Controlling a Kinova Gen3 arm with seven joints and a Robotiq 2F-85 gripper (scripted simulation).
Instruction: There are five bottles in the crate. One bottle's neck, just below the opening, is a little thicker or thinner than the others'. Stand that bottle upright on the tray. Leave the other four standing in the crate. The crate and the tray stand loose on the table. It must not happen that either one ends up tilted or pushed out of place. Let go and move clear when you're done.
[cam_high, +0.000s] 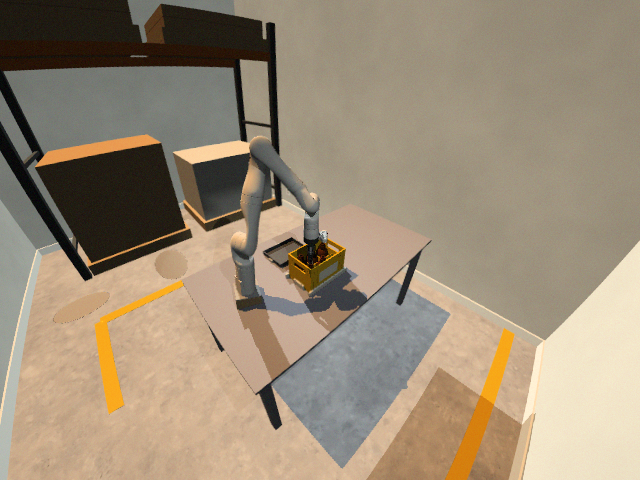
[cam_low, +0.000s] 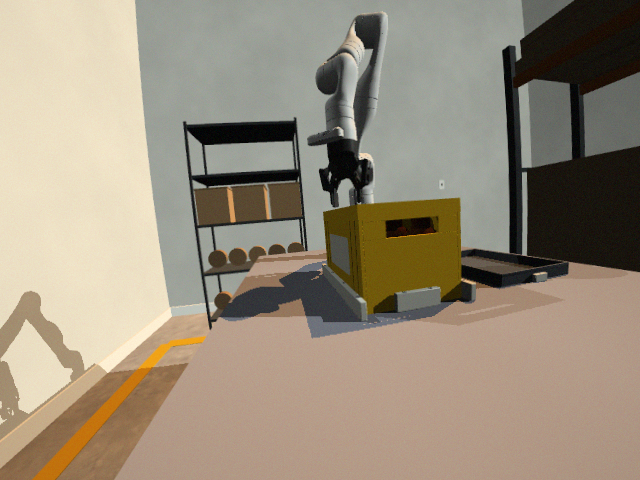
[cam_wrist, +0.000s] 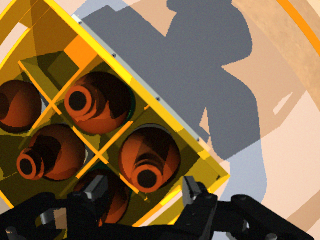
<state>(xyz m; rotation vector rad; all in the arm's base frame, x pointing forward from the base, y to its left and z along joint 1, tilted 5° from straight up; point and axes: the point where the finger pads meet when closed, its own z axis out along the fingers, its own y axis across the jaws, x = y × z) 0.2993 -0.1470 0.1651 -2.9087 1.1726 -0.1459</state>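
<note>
A yellow crate stands on the table, also in the exterior view. The wrist view shows its cells with brown bottles standing in them: one near the crate's right corner, one behind it, one to the left, one at the far left and one partly hidden under the gripper. The neck widths look alike from here. My gripper is open and empty, fingertips at about the crate's rim. In the wrist view the fingers flank the corner bottle's mouth. The dark tray lies beside the crate.
Grey blocks and a grey strip sit against the crate's foot. The tray has a small block at its edge. Shelving with boxes stands beyond the table.
</note>
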